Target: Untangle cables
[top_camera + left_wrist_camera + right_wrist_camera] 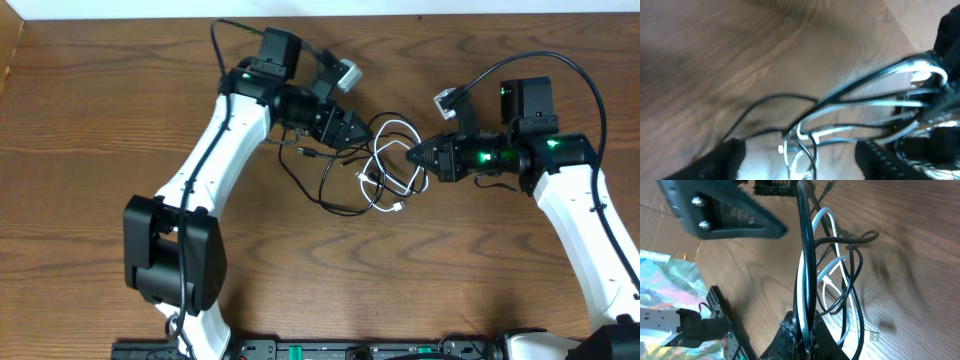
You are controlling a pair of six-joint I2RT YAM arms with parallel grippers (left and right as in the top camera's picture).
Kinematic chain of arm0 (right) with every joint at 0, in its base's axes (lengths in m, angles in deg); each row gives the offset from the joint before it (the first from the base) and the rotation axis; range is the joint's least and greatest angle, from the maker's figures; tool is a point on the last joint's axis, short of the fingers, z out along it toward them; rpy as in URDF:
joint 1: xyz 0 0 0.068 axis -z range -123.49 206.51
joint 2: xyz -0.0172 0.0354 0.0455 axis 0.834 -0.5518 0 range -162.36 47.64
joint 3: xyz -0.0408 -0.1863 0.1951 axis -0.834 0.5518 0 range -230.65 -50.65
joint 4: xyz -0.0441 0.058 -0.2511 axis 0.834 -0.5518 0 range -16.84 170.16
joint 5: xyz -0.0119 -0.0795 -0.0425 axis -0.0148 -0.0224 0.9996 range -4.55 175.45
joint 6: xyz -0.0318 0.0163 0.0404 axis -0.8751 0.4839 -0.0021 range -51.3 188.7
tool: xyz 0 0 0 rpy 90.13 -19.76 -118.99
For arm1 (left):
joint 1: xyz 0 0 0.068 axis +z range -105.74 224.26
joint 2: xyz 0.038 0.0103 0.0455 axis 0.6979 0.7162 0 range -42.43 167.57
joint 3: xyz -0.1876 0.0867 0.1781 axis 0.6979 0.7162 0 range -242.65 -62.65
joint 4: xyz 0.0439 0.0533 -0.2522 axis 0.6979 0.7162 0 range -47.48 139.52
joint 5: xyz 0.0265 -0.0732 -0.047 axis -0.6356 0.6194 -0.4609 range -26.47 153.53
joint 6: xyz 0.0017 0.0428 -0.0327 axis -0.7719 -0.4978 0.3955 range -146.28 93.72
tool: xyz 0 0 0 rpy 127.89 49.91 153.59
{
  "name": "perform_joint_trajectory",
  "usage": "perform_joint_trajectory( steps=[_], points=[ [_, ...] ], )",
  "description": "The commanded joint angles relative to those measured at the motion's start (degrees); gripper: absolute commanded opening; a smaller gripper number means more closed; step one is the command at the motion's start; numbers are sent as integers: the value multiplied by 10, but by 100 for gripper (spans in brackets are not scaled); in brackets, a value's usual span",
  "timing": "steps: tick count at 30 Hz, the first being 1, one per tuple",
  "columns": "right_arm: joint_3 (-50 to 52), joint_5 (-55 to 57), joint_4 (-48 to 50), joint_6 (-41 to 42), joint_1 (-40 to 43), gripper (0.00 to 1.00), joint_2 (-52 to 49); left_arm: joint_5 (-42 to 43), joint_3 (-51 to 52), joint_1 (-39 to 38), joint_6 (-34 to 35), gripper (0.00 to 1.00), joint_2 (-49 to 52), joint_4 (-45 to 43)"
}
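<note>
Near the middle of the surface (pixel 100 120), closer to its far edge than to its near one, the cables (pixel 385 170) lay as one knot between your two arms. Right gripper (pixel 410 155): pressed together on the bundle, pinching a white strand and a black strand side by side, as the right wrist view showed. Left gripper (pixel 362 133): spread, its fingers (pixel 725 157) standing either side of several strands that hung in slack loops from the right gripper, none of them clamped. White cable (pixel 825 212): drawn into long loops, with black cable (pixel 782 96) crossing through them at more than one place. One black loop trailed over the wood toward the left edge, yet its other end joined the knot.

Progress, as a judgement: you had the bundle gripped by the right gripper only, but no cord lay apart from the others, so the separating itself was not yet done. Nearly all of the task appeared to be left: freeing the white cable from the black, then setting each down apart. How many black cords the knot held could not be told.
</note>
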Motion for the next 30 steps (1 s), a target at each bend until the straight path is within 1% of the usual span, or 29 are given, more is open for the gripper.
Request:
perform_joint_trajectory(
  steps=[1, 4, 5, 9, 12, 14, 18, 20, 22, 26, 29, 30],
  points=[
    [-9, -32, -2, -11, 3, 1, 3, -34, 2, -9, 3, 67, 23, -26],
    [-9, -32, -5, -11, 3, 1, 3, -96, 2, -12, 59, 65, 38, -60],
    [-9, -32, -5, -11, 3, 1, 3, -103, 2, -11, 68, 65, 41, -69],
    [-9, -43, -5, -10, 3, 1, 3, -105, 2, -12, 91, 65, 59, -105],
    [-9, -52, -5, -10, 3, 1, 3, -108, 3, -12, 124, 55, 77, -138],
    [-9, -59, -5, -10, 3, 1, 3, -111, 4, -12, 154, 51, 87, -157],
    [-9, -59, -7, -10, 3, 1, 3, -108, 4, -19, 201, 51, 103, -176],
    [-9, -54, -7, -10, 3, 1, 3, -89, 4, -22, 200, 51, 103, -170],
    [-9, -52, -5, -10, 3, 1, 3, -51, 4, -21, 197, 51, 102, -168],
    [-9, -43, 2, -6, 5, 1, 3, 43, 4, -16, 166, 56, 101, -162],
    [-9, 10, -1, 15, 6, 2, 3, 50, 4, -7, 116, 58, 101, -126],
    [-8, 43, -3, 26, 6, 5, 3, 50, 4, 0, 93, 58, 101, -106]
  ],
)
